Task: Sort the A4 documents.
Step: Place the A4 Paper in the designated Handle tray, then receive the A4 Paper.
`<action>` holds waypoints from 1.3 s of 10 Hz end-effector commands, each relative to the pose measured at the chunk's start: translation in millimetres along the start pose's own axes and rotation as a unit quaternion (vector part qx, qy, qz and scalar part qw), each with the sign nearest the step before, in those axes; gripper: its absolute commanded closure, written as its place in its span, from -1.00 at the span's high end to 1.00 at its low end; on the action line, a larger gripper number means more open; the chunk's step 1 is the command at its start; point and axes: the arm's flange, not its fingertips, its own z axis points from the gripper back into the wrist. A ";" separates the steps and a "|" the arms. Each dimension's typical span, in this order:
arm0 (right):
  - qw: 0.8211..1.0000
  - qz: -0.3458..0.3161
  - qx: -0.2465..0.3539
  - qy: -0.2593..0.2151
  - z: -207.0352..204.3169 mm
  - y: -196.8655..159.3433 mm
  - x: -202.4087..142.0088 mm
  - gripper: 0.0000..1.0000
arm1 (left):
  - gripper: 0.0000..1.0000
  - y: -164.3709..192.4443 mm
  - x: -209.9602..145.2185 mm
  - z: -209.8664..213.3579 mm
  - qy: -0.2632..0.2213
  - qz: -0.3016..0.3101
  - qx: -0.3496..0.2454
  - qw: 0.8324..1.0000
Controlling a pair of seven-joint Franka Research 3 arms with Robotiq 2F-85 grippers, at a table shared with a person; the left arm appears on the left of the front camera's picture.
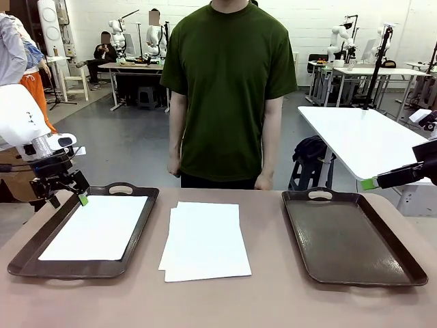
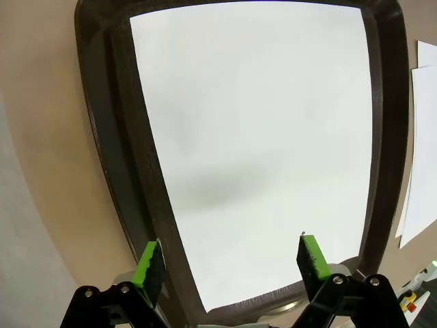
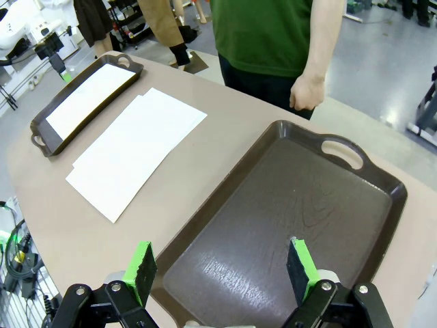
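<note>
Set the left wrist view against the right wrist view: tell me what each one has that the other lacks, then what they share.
Left wrist: a close look down past the open left gripper at the sheet in the left tray. Right wrist: the open right gripper over the empty right tray, and the person standing at the table. Both: left tray, its sheet, the loose stack beside it.

The right tool (image 3: 220,258) is seen with its jaws spread wide above the near end of a dark brown tray (image 3: 307,191). A4 documents (image 3: 136,147) are laid overlapping on the counter (image 3: 225,137) beside it, and one more sheet (image 3: 85,101) is contained in a farther tray (image 3: 41,133).
</note>
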 end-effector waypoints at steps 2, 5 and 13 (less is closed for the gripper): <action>1.000 0.001 0.007 -0.004 -3.3 -2.0 -1.3 1.00 | 1.00 -0.6 -0.1 -0.4 0.002 -0.012 0.000 1.000; 1.000 0.001 0.007 -0.004 -3.3 -2.0 -1.3 1.00 | 1.00 -0.6 -0.1 -0.4 0.002 -0.012 0.000 1.000; 1.000 0.001 0.007 -0.004 -3.3 -2.0 -1.3 1.00 | 1.00 -92.8 9.8 87.1 -0.175 -0.156 -0.019 0.972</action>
